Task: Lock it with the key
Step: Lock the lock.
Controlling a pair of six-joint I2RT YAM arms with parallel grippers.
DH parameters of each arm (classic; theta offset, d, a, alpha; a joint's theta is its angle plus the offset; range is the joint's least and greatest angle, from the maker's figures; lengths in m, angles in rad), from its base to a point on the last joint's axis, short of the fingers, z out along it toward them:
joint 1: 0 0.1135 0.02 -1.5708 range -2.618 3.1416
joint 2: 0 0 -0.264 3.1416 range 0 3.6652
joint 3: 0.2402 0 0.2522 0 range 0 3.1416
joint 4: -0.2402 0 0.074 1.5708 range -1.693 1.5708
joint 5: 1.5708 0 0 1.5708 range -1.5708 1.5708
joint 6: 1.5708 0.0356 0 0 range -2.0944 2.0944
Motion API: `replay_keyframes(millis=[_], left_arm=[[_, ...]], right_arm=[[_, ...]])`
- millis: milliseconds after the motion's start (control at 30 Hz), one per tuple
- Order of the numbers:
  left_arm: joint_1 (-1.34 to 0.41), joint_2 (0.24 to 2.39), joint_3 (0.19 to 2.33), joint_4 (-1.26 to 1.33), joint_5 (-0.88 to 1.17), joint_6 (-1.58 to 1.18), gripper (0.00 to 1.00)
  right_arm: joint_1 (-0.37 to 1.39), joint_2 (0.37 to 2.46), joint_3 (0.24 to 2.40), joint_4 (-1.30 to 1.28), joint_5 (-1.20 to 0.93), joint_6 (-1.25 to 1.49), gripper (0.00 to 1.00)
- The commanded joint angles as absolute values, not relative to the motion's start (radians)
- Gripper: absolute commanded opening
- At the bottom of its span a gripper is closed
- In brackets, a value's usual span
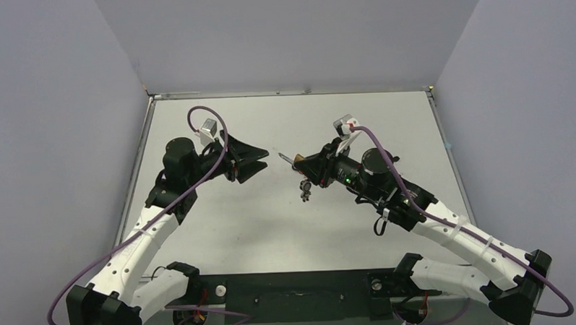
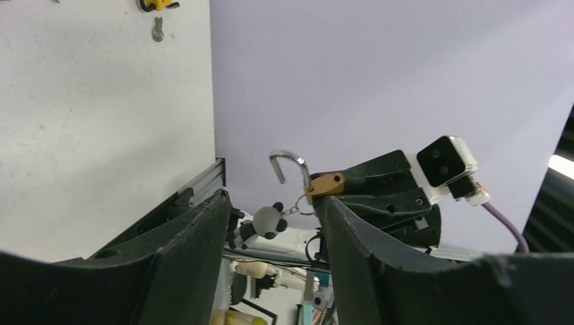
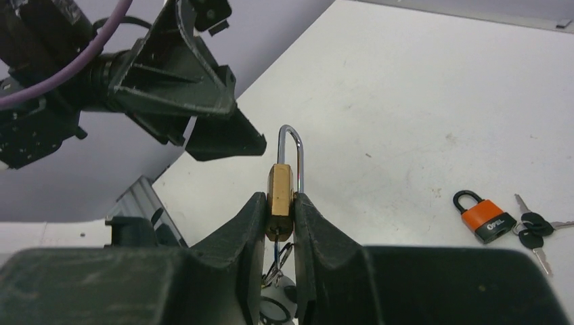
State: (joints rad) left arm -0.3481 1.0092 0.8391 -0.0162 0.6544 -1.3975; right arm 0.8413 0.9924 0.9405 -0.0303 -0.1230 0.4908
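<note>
My right gripper (image 3: 279, 201) is shut on a brass padlock (image 3: 279, 191) and holds it above the table, mid-air in the top view (image 1: 297, 160). Its silver shackle (image 2: 288, 162) stands open, with one end free. A key (image 3: 276, 252) sits in the padlock's underside, and a key ring with a small panda charm (image 2: 269, 220) hangs from it. My left gripper (image 2: 271, 200) is open and empty. It faces the padlock from the left with a short gap between them, as the top view (image 1: 260, 163) shows.
An orange padlock (image 3: 484, 217) with a bunch of black-headed keys (image 3: 535, 230) lies on the white table (image 3: 420, 101) to the right. A yellow object (image 2: 157, 4) and a loose key (image 2: 158, 29) lie at the far edge of the left wrist view.
</note>
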Motion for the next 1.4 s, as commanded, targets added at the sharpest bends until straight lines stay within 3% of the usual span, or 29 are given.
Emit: replay_keyframes(millis=[0, 200, 367, 533, 900, 1067, 1367], left_arm=[[-0.352, 0.951, 0.815, 0.096, 0.666, -1.548, 0.51], [-0.393, 0.930, 0.795, 0.128, 0.644, -1.592, 0.50], [-0.406, 0.927, 0.832, 0.013, 0.622, -1.468, 0.46], [-0.407, 0.973, 0.983, -0.105, 0.674, -1.128, 0.44], [-0.407, 0.935, 1.182, -0.024, 0.920, -0.644, 0.44], [-0.407, 0.936, 1.221, 0.130, 1.125, -0.673, 0.44], [-0.443, 0.976, 1.304, 0.105, 1.182, -0.658, 0.44]], right_arm=[[0.879, 0.962, 0.987, -0.125, -0.213, 0.421, 0.00], [0.915, 0.965, 1.014, -0.171, -0.186, 0.394, 0.00], [0.923, 0.963, 1.041, -0.180, -0.184, 0.393, 0.00], [0.925, 0.951, 1.071, -0.198, -0.233, 0.397, 0.00], [0.925, 0.894, 1.169, -0.224, -0.402, 0.455, 0.00], [0.925, 0.868, 1.222, -0.222, -0.463, 0.490, 0.00], [0.928, 0.850, 1.263, -0.188, -0.519, 0.538, 0.00]])
